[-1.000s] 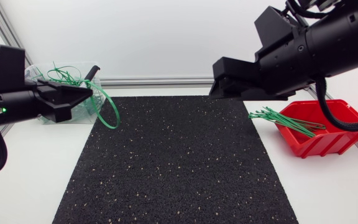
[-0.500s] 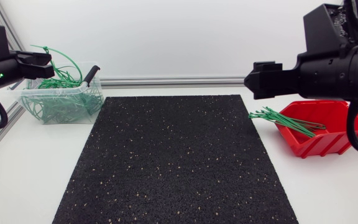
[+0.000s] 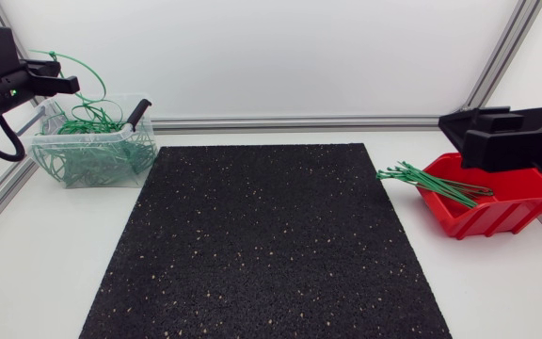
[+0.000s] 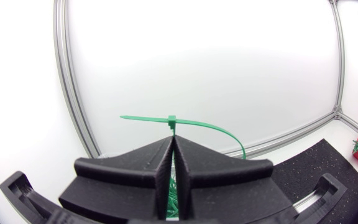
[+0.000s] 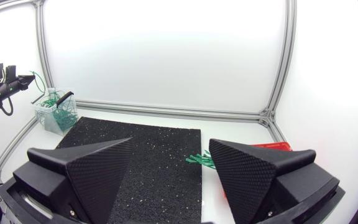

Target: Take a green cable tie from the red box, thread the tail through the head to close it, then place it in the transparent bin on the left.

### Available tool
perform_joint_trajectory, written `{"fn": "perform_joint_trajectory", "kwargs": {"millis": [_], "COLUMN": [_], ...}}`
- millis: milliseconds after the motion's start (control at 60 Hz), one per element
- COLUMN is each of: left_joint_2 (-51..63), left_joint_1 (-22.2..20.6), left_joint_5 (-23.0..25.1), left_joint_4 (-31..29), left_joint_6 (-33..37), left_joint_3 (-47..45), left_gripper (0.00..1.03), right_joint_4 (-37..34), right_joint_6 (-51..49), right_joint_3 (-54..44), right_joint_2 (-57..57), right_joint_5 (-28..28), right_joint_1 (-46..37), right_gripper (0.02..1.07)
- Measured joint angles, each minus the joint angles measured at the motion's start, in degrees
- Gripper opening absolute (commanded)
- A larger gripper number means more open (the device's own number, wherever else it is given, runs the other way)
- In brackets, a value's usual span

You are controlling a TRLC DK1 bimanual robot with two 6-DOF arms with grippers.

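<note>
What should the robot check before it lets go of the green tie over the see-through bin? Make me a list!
1. Left gripper shut on the cable tie: ok.
2. Tail threaded through the head: ok.
3. Tie above the transparent bin: ok in the head view.
4. Room in the bin: cannot tell; the ties inside reach above its rim.
5. Right gripper clear of the way: ok, open, over by the red box.
</note>
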Motion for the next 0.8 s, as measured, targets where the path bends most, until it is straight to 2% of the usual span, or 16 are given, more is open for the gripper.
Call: {"fn": "perform_joint_trajectory", "kwargs": {"millis": [267, 567, 633, 700, 717, 750, 767, 783, 800], "left_joint_2": [7.1, 15.1, 17.3, 19.7, 20.3, 21.6, 22.0, 22.4, 22.7], "left_joint_1": [1.1, 4.3, 4.5, 4.5, 4.5, 4.5, 4.4, 4.4, 4.4], "left_joint_5": [-3.9, -4.3, -4.5, -5.9, -6.1, -7.0, -7.2, -7.3, -7.5], "left_joint_4": [4.1, -1.1, -1.6, -2.1, -2.3, -3.0, -3.3, -3.6, -4.1], "left_joint_6": [3.2, 6.0, 6.9, 8.0, 8.0, 8.3, 8.3, 8.3, 8.3], "left_joint_3": [6.2, 15.6, 17.2, 18.4, 18.7, 19.2, 19.4, 19.4, 19.4], "left_gripper": [0.04, 0.04, 0.16, 0.36, 0.44, 0.7, 0.9, 1.02, 1.01], "right_joint_4": [1.7, 2.3, 2.2, 2.1, 2.0, 1.8, 1.7, 1.5, 1.3], "right_joint_6": [-4.2, -6.9, -7.0, -7.1, -7.1, -7.1, -7.1, -7.1, -7.2], "right_joint_3": [-5.6, -12.0, -12.4, -12.4, -12.4, -12.4, -12.4, -12.4, -12.4], "right_joint_2": [-9.0, -17.4, -18.6, -19.5, -19.7, -20.1, -20.3, -20.5, -20.6], "right_joint_5": [1.0, 1.2, 1.2, 1.2, 1.2, 1.2, 1.2, 1.2, 1.2], "right_joint_1": [-2.6, -3.7, -3.7, -3.7, -3.7, -3.7, -3.8, -3.8, -3.9], "right_gripper": [0.91, 0.91, 0.91, 0.91, 0.91, 0.91, 0.91, 0.91, 0.91]}}
